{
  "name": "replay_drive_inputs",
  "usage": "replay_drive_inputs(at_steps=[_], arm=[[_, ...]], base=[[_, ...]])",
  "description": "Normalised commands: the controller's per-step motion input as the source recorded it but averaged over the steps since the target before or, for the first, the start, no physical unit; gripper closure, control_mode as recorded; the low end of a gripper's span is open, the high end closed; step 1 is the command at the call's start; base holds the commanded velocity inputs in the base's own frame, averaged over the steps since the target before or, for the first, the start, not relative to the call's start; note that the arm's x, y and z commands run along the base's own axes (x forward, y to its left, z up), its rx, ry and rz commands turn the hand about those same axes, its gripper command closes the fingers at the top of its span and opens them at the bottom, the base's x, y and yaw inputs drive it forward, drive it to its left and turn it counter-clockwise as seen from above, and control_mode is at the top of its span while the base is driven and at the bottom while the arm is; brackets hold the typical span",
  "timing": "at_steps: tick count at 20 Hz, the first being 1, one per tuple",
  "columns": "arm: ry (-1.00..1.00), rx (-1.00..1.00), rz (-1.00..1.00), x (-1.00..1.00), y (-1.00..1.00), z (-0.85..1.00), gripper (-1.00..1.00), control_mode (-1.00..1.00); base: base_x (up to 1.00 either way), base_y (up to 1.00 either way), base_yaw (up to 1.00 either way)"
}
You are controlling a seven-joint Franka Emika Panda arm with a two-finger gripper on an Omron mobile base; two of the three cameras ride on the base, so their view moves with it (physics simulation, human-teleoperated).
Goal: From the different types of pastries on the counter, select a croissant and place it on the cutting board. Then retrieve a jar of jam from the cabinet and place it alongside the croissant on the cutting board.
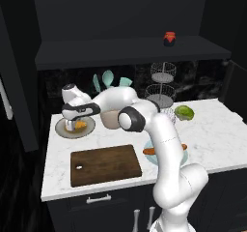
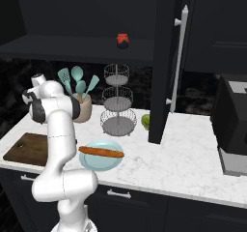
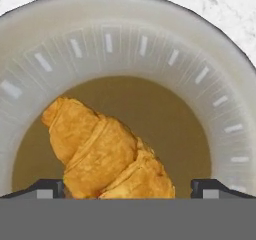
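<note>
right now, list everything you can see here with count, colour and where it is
croissant: 1, golden-orange, on the grey plate, between the gripper fingertips
grey plate: 1, grey, back left of the counter
cutting board: 1, dark brown, front left of the counter, bare
stick pastry: 1, orange-brown, lying across the light blue plate
light blue plate: 1, near the counter's front edge
jar of jam: 1, dark with red top, on the cabinet shelf
utensil cup: 1, beige with teal utensils, by the back wall
wire stand: 1, three tiers, grey, back of the counter
green item: 1, beside the wire stand
counter: 1, white marble
gripper: 1, dark fingertips, open astride the croissant, low over the grey plate
</note>
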Motion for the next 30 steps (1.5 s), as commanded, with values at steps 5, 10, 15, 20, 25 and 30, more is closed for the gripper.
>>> replay_drive_inputs(at_steps=[5, 10, 15, 20, 25, 30], arm=[[0.00, 0.00, 0.05, 0.00, 0.10, -0.27, 1.00, -1.00], [0.00, 0.00, 0.03, -0.11, 0.01, -0.07, 1.00, -1.00], [-0.11, 0.00, -0.02, -0.76, -0.01, 0.11, 1.00, -1.00], [-0.05, 0.04, -0.12, -0.99, -0.29, 0.34, 1.00, -1.00], [-0.04, 0.13, -0.16, -1.00, -0.46, 0.11, 1.00, -1.00], [-0.09, 0.13, -0.17, -1.00, -0.45, 0.00, 1.00, -1.00]], base=[[0.00, 0.00, 0.00], [0.00, 0.00, 0.00], [0.00, 0.00, 0.00], [0.00, 0.00, 0.00], [0.00, 0.00, 0.00], [0.00, 0.00, 0.00]])
